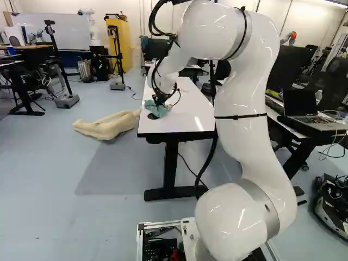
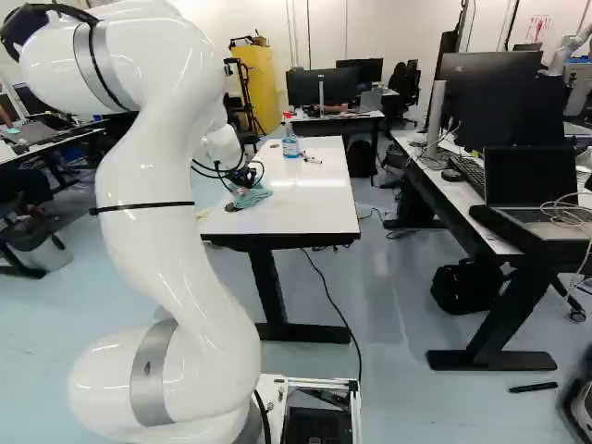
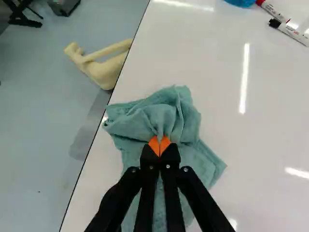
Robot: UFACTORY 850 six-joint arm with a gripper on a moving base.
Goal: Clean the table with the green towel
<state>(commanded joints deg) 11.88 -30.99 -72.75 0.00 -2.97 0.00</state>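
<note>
One gripper (image 1: 160,99), centre of the left base view: two fingers nearly closed, orange tips pinching a fold of the one towel (image 3: 159,116). Towel bunched on one white table (image 2: 305,199), close to its near end and one long edge. Ahead of gripper: one spray bottle (image 2: 290,142), two markers (image 3: 289,32) beside it. One pale figure (image 1: 109,126) on floor, left of the left base view.
</note>
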